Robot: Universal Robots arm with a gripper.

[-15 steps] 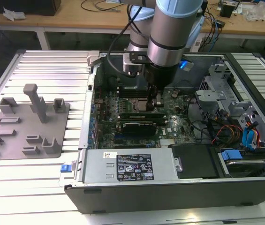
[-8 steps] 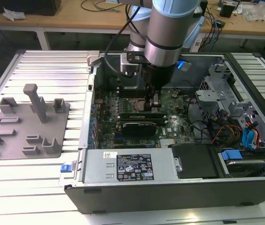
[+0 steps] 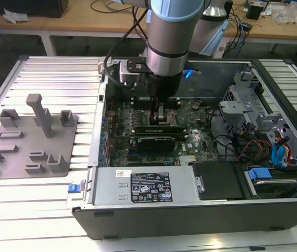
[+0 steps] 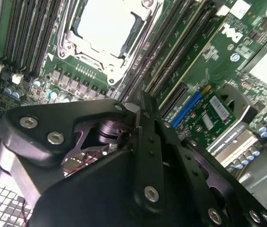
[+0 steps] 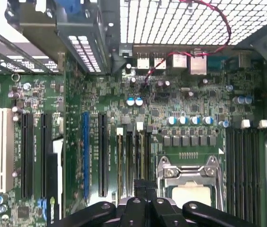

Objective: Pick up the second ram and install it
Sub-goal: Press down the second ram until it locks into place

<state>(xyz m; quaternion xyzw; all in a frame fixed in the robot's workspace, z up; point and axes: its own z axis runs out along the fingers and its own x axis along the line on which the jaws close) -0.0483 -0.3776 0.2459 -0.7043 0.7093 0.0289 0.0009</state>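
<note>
Nearest the exterior camera, the open computer case [image 3: 190, 218] shows a dark, flat metal wall. Behind it sits a silver sheet-metal power supply [image 3: 106, 186] with a black-and-white label, and a matte black cover [image 3: 219, 181] lies to the exterior view's right. Blue plastic drive latches [image 3: 256, 175] and loose coloured wires [image 3: 253, 147] sit further right.

Next in, on the green motherboard [image 3: 122, 118], is a wide black card-like block [image 3: 159, 140]. Just behind it a long narrow green ram stick [image 3: 159, 127] with dark chips stands on edge, seated in a slot. Which ram of the two it is, cannot tell.

The gripper [image 3: 161, 114] hangs straight down just behind and above that stick, very near it. Contact is unclear. It is closed.

In both wrist views the black bolted gripper [image 5: 145, 194] [image 4: 140, 111] hovers over rows of long black memory slots [image 5: 133, 156] beside the shiny metal CPU socket frame [image 5: 190, 172].

A perforated grille [image 5: 180, 21] forms the case's back wall.

To the exterior view's left, a grey plastic fixture [image 3: 30, 136] with upright pegs rests on the ribbed aluminium table [image 3: 48, 73].
</note>
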